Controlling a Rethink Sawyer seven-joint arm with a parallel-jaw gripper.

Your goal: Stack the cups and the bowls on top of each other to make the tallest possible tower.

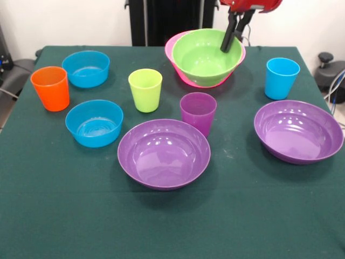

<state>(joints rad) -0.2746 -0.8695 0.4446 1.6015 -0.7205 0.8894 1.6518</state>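
Note:
The green bowl (202, 56) is held in the air above the big pink bowl (171, 49) at the far middle of the table. My gripper (232, 42) comes down from the top right and straddles the green bowl's far right rim, one finger inside the bowl, closed on the rim. The purple cup (198, 112) stands alone at the centre, the lime green cup (145, 89) to its left. The orange cup (50, 87) is far left, the light blue cup (281, 78) far right. Two blue bowls (85, 68) (94, 123) lie left. Two wide purple bowls (164, 154) (298, 131) lie in front.
The table is covered with a dark green cloth (172, 226). The robot's black pedestal (167, 21) stands behind the far edge. Dark equipment and cables show past the table's left and right sides.

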